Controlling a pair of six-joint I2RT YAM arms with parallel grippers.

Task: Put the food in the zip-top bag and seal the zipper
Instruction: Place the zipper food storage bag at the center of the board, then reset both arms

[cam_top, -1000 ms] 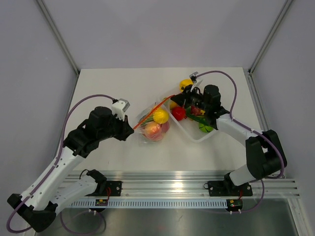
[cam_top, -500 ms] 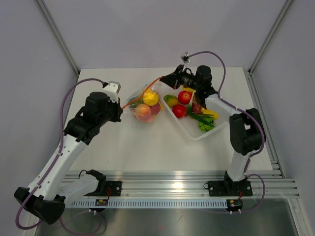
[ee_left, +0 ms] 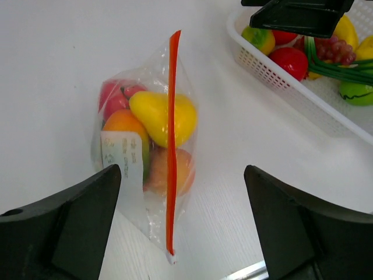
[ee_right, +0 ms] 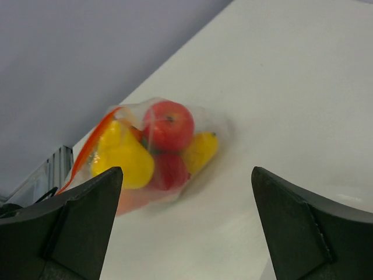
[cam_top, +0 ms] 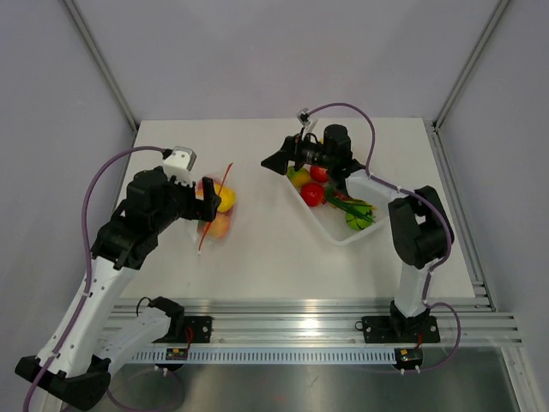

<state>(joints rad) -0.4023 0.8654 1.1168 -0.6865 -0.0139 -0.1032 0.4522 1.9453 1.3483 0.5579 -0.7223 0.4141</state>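
Here's the left hand [ee_left: 182, 171] hanging right over the bag [ee_left: 154, 169], fingers spread wide, one on either side and not closed on it. The bag lies on the bench [cam_top: 257, 266], over on the left, well apart from the tray [ee_left: 274, 79]. We see the zipper [ee_left: 172, 116] running as one straight orange-red line along the bag's mouth; whether it's pressed shut, we can't tell. Inside, the toy fruit [ee_left: 152, 114] is packed together: a yellow pear, some red pieces, something orange. A white label [ee_left: 122, 154] shows on the plastic near the left finger. Over to the right hand [ee_right: 186, 172]: its fingers are apart too and it holds nothing. It hovers above the bench at the tray's left end, pointing towards the bag. More toy fruit sits in the tray: red, yellow, green and a bunch of purple grapes.
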